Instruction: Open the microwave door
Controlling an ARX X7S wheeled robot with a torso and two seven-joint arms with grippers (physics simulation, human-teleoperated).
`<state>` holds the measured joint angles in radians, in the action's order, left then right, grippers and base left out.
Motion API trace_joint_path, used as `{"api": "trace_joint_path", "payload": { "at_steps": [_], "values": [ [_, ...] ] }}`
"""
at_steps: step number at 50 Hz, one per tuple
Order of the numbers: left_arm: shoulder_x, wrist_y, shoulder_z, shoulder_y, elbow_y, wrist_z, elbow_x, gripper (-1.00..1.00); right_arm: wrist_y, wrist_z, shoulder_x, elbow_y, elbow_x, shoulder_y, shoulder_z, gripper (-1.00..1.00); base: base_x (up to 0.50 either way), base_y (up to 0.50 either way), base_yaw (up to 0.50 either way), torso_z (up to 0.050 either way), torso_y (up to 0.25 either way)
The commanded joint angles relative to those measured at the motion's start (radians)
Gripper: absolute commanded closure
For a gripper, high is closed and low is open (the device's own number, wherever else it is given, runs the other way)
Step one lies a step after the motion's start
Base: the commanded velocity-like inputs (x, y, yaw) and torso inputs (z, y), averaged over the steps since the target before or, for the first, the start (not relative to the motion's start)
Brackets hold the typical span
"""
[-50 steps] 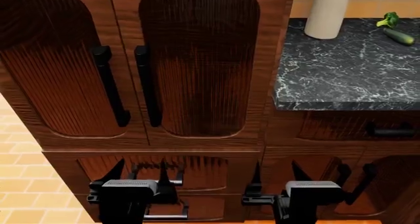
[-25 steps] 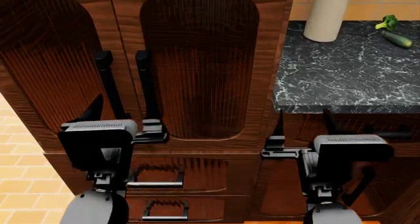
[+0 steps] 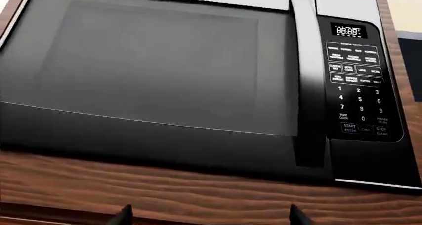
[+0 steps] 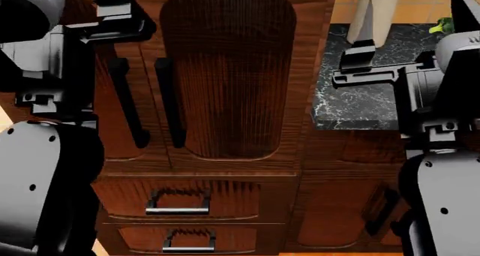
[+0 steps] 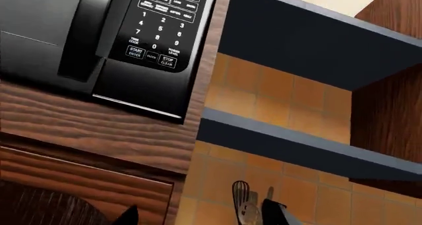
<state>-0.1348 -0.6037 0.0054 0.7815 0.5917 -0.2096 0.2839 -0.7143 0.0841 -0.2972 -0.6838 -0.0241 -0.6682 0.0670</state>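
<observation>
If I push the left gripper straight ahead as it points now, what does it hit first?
Probably the closed microwave door, glass side rather than its handle; depth is unclear, and nothing shows in between.

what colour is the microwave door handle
Black, a vertical bar beside the keypad; clearest in the left wrist view.

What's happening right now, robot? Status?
Both grippers, left and right, open, empty. Microwave door shut, handle untouched. Nothing in the way.

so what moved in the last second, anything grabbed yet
Both arms rose from in front of the lower drawers to high beside the cabinet doors; left gripper, right gripper. Nothing grabbed. The microwave door is shut, its handle untouched. Cabinet and counter unchanged.
</observation>
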Motion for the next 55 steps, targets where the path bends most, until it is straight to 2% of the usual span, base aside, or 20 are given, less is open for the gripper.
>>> {"api": "trace_joint_path", "payload": {
  "at_steps": [1,9,14,21,45,55],
  "values": [
    [-0.028,-0.121,-0.018,0.226,0.033,-0.022,0.043,-1.00,-0.174,-0.025,-0.027,-0.114,-0.018,-0.157,-0.017,-1.00,0.00,0.00,0.00,0.050,0.000],
    [-0.044,-0.134,-0.004,0.298,0.018,-0.025,0.040,-1.00,-0.269,-0.040,-0.040,-0.158,-0.032,-0.275,-0.021,-1.00,0.00,0.00,0.00,0.050,0.000],
    [-0.049,-0.137,-0.001,0.315,0.020,-0.032,0.038,-1.00,-0.270,-0.048,-0.048,-0.148,-0.035,-0.308,-0.016,-1.00,0.00,0.00,0.00,0.046,0.000],
    [-0.055,-0.141,0.001,0.309,0.019,-0.044,0.034,-1.00,-0.237,-0.050,-0.040,-0.127,-0.044,-0.299,-0.018,-1.00,0.00,-0.07,0.00,0.000,0.000],
    [-0.061,-0.158,0.013,0.319,0.029,-0.059,0.057,-1.00,-0.222,-0.048,-0.036,-0.117,-0.059,-0.287,-0.019,-1.00,0.00,-0.50,0.00,0.000,0.000],
    [-0.065,-0.162,0.012,0.324,0.033,-0.066,0.066,-1.00,-0.209,-0.052,-0.043,-0.111,-0.061,-0.287,-0.007,-1.00,0.09,0.00,0.00,0.000,0.000]
  ]
}}
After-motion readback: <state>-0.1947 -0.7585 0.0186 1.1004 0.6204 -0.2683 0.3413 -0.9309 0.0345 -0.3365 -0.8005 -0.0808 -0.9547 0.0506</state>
